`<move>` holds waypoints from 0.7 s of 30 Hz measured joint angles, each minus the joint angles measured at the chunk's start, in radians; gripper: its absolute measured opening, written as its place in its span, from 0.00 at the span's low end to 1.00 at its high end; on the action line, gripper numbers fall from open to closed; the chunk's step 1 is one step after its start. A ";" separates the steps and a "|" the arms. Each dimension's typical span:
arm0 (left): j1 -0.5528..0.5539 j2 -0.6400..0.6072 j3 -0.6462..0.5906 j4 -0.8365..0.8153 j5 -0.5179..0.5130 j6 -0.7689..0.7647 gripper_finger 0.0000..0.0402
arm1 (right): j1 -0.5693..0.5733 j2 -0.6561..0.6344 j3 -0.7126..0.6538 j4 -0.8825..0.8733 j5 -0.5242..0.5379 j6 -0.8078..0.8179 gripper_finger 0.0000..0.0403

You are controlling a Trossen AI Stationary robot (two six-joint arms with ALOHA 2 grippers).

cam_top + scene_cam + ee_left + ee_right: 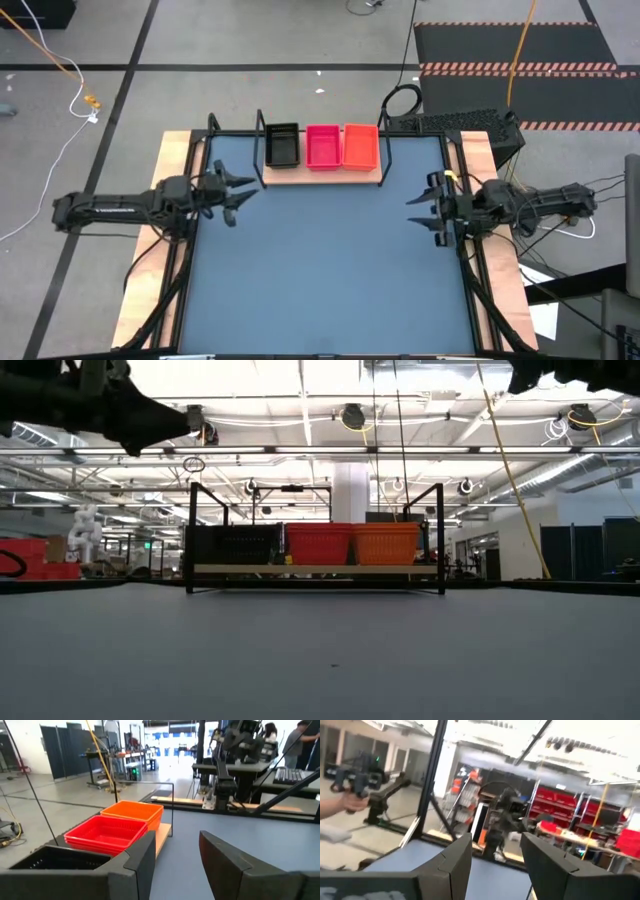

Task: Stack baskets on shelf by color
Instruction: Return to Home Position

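The shelf (322, 172), a wooden plank in a black wire frame, stands at the table's far edge. On it, side by side, sit black baskets (283, 146), pinkish-red baskets (323, 146) and orange baskets (361, 145); the low view shows the same row (320, 544). My left gripper (240, 197) hovers open at the table's left side, level, just near of the shelf's left end, and its wrist view looks over the baskets (107, 832). My right gripper (420, 210) hovers open at the table's right side, with nothing between its fingers (455, 862).
The blue tabletop (320, 270) lies bare between the two arms. A black perforated box sits beyond the far right corner. Wooden strips (170, 160) run along both table sides. People (270, 732) stand in the room beyond the right arm.
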 joint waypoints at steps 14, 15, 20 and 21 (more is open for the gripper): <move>0.000 -0.151 -0.040 -0.162 0.000 -0.014 0.38 | -0.072 -0.095 -0.165 -0.062 -0.108 0.266 0.41; 0.000 -0.159 -0.040 -0.166 0.000 -0.014 0.38 | -0.072 -0.115 -0.165 -0.079 -0.109 0.267 0.41; 0.000 -0.201 -0.040 -0.246 0.001 -0.024 0.38 | -0.072 -0.209 -0.164 -0.155 -0.104 0.264 0.41; -0.002 -0.210 -0.040 -0.270 0.001 -0.029 0.38 | -0.072 -0.223 -0.164 -0.178 -0.104 0.266 0.41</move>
